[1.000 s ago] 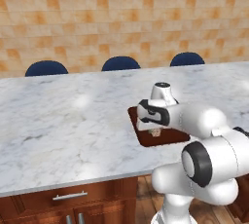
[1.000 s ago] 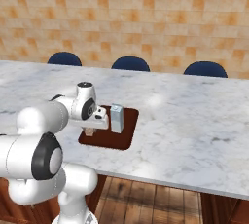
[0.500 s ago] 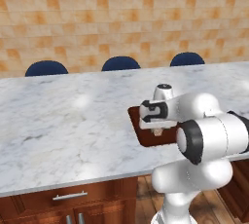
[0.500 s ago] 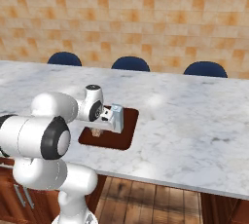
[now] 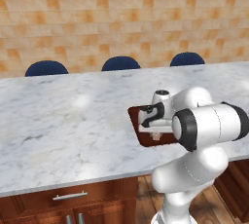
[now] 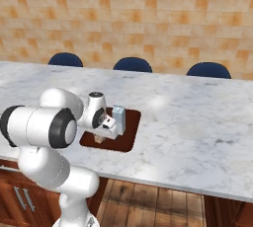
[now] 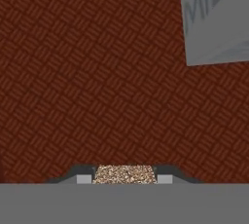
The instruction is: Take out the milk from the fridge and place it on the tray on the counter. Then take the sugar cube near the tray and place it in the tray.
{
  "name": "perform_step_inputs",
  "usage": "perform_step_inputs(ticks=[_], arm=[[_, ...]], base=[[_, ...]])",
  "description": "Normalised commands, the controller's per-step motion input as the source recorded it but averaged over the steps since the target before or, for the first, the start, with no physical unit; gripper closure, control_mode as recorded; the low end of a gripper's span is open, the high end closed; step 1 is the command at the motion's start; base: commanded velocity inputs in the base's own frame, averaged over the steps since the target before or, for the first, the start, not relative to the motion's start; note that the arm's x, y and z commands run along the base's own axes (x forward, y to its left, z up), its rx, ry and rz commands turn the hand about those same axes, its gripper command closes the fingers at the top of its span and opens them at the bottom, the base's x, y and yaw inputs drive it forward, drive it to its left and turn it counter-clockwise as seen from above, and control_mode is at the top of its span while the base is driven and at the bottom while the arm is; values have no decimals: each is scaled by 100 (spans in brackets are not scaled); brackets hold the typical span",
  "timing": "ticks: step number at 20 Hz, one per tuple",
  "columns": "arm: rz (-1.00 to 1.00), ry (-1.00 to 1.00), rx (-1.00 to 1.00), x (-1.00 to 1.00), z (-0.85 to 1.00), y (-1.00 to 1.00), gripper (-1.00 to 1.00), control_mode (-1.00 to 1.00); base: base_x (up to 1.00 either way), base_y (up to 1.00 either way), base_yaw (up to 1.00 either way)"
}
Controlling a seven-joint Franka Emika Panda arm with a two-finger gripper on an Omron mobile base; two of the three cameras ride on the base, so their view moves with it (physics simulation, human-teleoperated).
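The dark reddish-brown tray [image 5: 136, 115] [image 6: 129, 133] [image 7: 97, 72] lies on the marble counter [image 5: 58, 121] [image 6: 197, 122]. The grey-blue milk [image 6: 118, 120] stands upright in the tray, and its side fills the hand view's upper right corner [image 7: 216, 18]. My gripper [image 5: 156, 133] [image 6: 100, 136] [image 7: 125, 177] points down just above the tray floor, beside the carton. It is shut on the tan speckled sugar cube [image 5: 156, 136] [image 6: 100, 140] [image 7: 125, 174], which sits between the two finger tips. The fridge is out of view.
Three blue chair backs [image 5: 120, 64] [image 6: 132, 64] line the counter's far side, in front of a tan brick wall. Red-brown wood cabinets with silver handles [image 5: 70, 196] sit under the counter's front edge. The arm's bulky elbow [image 5: 209, 125] overhangs that edge.
The gripper has come down closer to the tray floor with the sugar cube still held. The arm's elbow has risen and now sits higher in both base views.
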Motion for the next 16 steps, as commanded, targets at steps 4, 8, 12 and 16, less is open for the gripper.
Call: perform_step_inputs(ticks=[4,8,12,16], arm=[[-15,-3,-6,0,-41,3,100,-100],[-14,-5,-10,13,-34,10,100,-100],[-13,0,-1,9,11,7,-100,-100],[-12,0,18,-13,81,0,-100,-100]], base=[[0,0,0],[0,0,0],[0,0,0],[0,0,0]])
